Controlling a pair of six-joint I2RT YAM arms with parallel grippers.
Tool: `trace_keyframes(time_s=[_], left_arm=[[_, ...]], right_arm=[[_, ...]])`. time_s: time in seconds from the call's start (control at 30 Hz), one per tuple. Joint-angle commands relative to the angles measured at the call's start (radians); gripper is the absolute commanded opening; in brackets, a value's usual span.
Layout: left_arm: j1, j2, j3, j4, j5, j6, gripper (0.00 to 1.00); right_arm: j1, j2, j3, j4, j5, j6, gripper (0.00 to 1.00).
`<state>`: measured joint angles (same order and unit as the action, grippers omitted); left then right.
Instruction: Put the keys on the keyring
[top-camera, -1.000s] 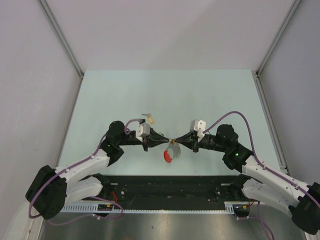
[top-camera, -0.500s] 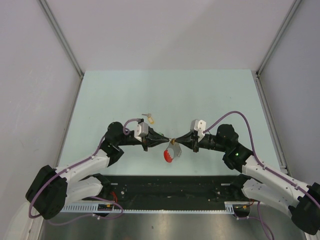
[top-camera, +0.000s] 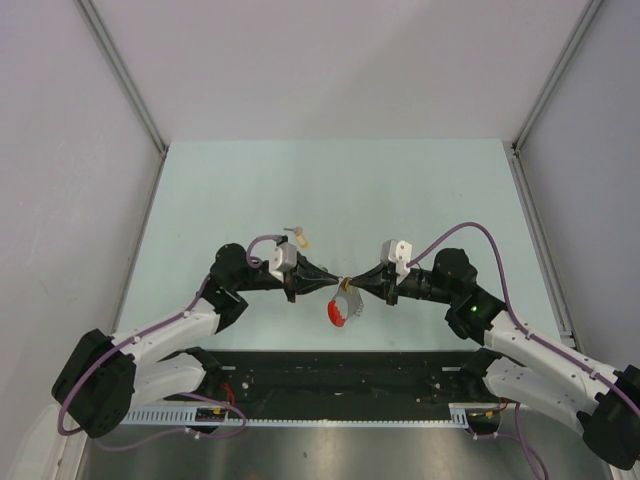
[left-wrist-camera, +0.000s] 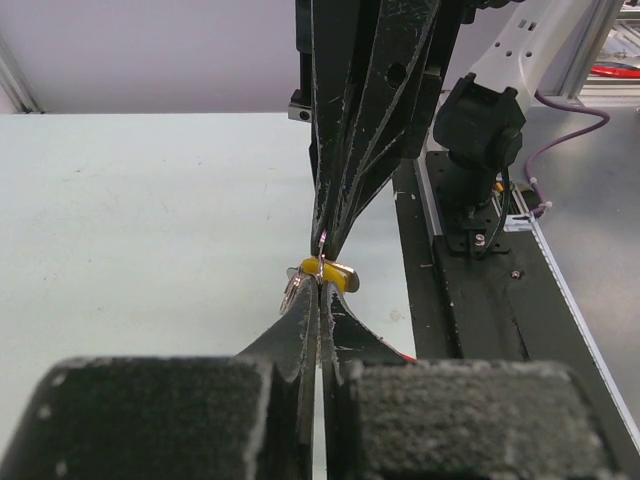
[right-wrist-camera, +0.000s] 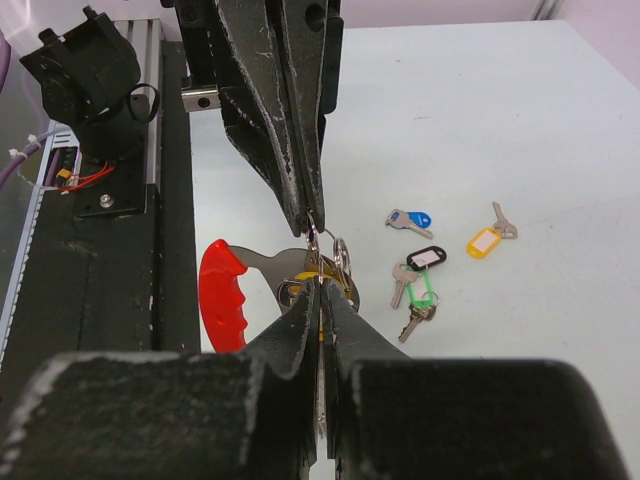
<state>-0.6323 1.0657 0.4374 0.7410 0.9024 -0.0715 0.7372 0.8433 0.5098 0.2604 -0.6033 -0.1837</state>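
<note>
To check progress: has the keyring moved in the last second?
No. The keyring keeps the same place, held above the table, as one second ago.

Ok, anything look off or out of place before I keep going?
Nothing looks damaged or spilled. The left gripper and right gripper are shut, tip to tip, at the keyring, where a yellow tag shows. The blue key, yellow key, black key and green key lie loose on the table beside it, not yet threaded.
</note>
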Motion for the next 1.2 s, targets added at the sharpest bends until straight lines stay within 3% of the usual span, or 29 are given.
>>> trace_keyframes(time_s=[0.0,1.17], left_arm=[[0.008,0.002,0.003,0.060,0.012,-0.016,0.00],[0.006,0.007,0.012,0.046,0.023,-0.011,0.00]], right_arm=[[-0.002,-0.006,-0.001,0.039,-0.013,0.010,0.00],[0.001,0.010,-0.001,0.053,-0.019,0.018,0.00]])
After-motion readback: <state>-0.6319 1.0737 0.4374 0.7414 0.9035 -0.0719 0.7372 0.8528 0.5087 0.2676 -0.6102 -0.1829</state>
